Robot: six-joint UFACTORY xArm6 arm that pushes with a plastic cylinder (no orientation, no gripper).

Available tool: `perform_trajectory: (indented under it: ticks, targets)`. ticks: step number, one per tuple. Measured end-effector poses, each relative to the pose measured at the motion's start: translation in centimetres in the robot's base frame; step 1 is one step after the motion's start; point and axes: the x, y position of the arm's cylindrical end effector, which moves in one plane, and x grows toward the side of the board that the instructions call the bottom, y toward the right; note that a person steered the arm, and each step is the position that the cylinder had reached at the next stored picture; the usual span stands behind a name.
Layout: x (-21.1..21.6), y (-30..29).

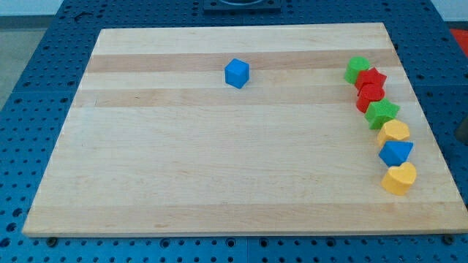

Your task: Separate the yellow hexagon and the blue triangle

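Yellow hexagon (394,131) touches blue triangle (395,153) — my tip is partly in view at the right edge.

One camera looks down steeply at the board (219,175) (whole top visible).

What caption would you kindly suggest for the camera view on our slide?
Wooden board: lone blue cube; yellow hexagon touching blue triangle in a right-edge block column; my tip partly in view at the right edge.
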Motion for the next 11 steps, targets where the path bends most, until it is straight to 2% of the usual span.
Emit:
perform_trajectory:
  ticks: [4, 7, 9, 10, 11]
  targets:
    - [0.7, -8.7]
    - [0.7, -10.3]
    - [0.7, -17.8]
    - [0.7, -18.6]
    - [0.8, -16.3]
